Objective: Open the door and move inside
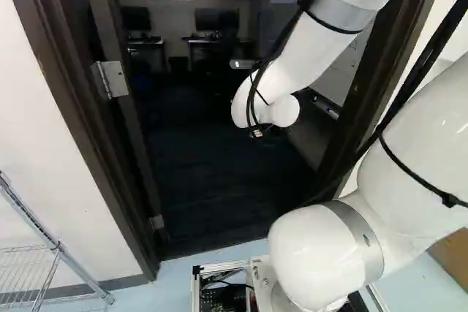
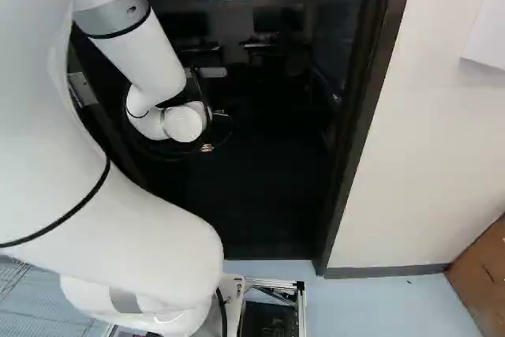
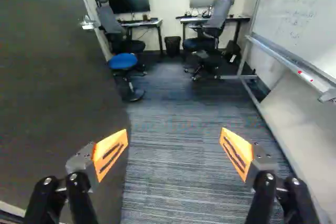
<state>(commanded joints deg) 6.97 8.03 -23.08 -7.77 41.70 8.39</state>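
Observation:
The dark door (image 3: pixel 52 87) stands swung inward in the wrist view, its panel beside one finger and its silvery handle (image 3: pixel 89 23) farther ahead. In the left base view, a hinge (image 1: pixel 112 80) shows at the left side of the doorway. My arm reaches through the opening between the jambs. The gripper (image 3: pixel 174 146) is open in the wrist view, its orange pads wide apart with only carpet seen between them. Neither finger touches the door, as far as that view shows. In both base views the wrist and the dark room hide the gripper.
The right jamb (image 2: pixel 364 116) borders a white wall (image 2: pixel 426 155). Inside are a whiteboard (image 3: pixel 299 19) on a stand, a blue stool (image 3: pixel 122 61), office chairs, desks (image 3: pixel 143 23) and a bin (image 3: pixel 172 45). A wire rack (image 1: pixel 33 217) stands outside, left of the doorway.

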